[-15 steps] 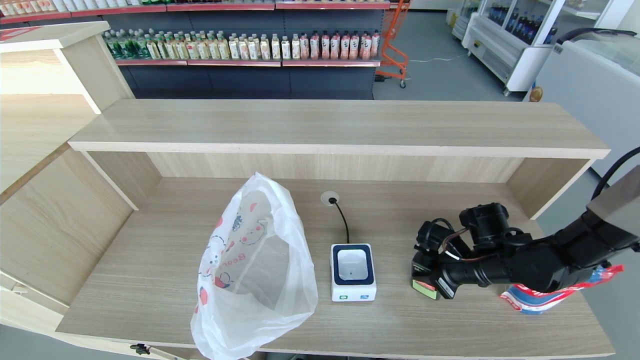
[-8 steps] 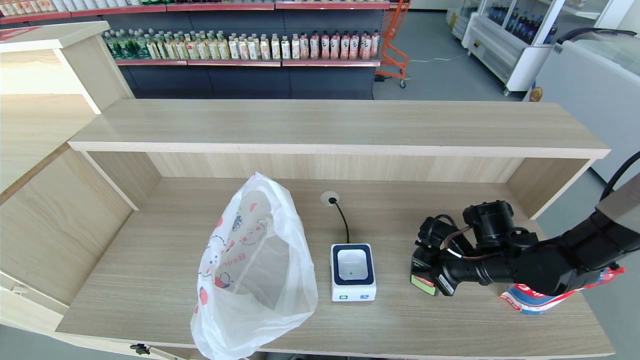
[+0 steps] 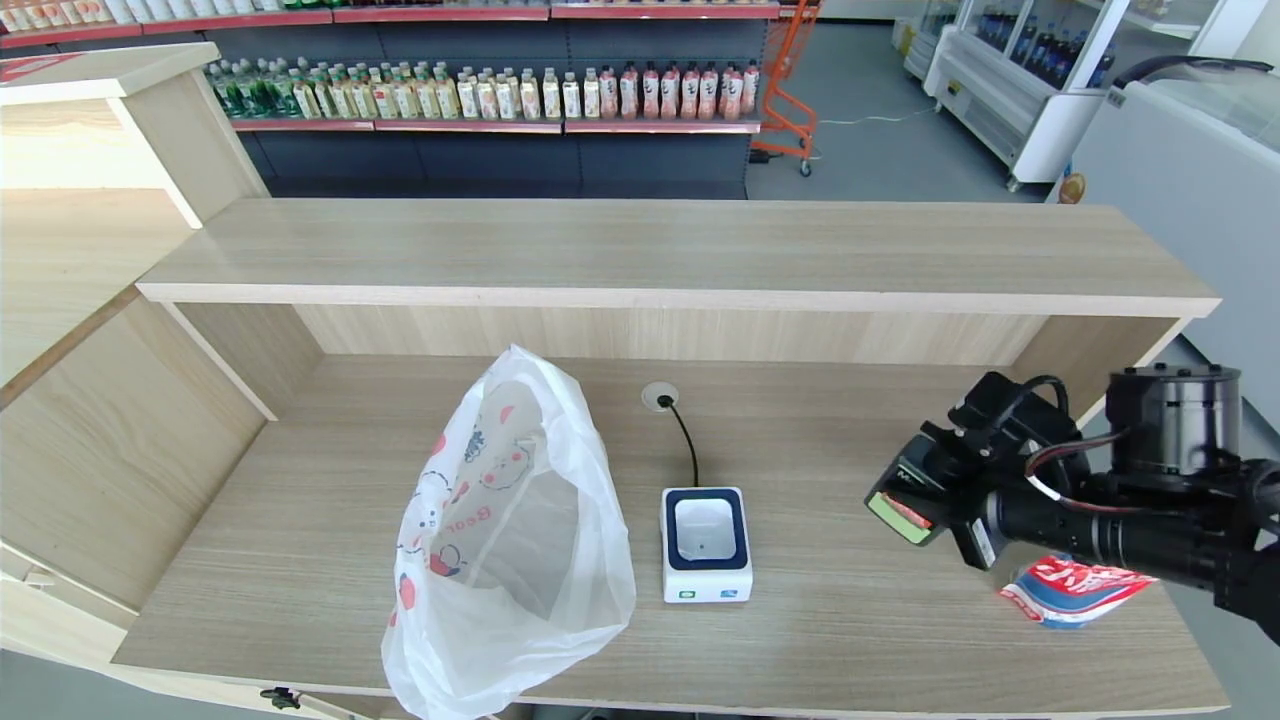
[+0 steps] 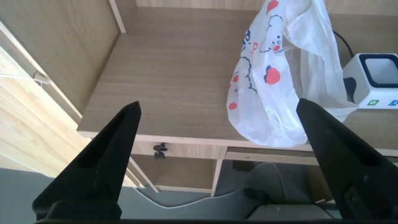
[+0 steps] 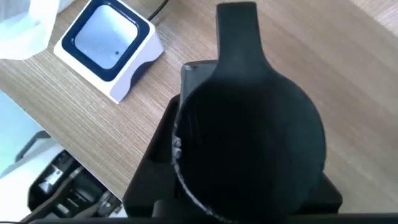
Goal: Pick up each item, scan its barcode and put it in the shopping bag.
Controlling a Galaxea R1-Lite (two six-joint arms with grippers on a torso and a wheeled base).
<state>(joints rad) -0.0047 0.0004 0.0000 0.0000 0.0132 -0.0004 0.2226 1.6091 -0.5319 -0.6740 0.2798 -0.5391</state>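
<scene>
My right gripper [image 3: 912, 497] is shut on a small dark box [image 3: 903, 507] with a green and red face, held above the counter to the right of the white and blue barcode scanner [image 3: 705, 542]. From the right wrist, the box [image 5: 249, 143] looms dark and close, with the scanner [image 5: 109, 46] off to one side. The open white shopping bag [image 3: 510, 540] with cartoon print stands left of the scanner. A red, white and blue snack packet [image 3: 1068, 590] lies under the right arm. My left gripper [image 4: 217, 180] hangs open in front of the counter edge, near the bag [image 4: 280, 81].
The wooden counter [image 3: 300, 560] has a raised shelf [image 3: 660, 250] behind it and side walls at both ends. The scanner's cable [image 3: 685, 435] runs to a hole in the counter. Store shelves with bottles stand far behind.
My right arm has swung right and lifted away from the scanner, carrying the dark box along. The snack packet beneath it is more exposed. Bag and scanner have not moved.
</scene>
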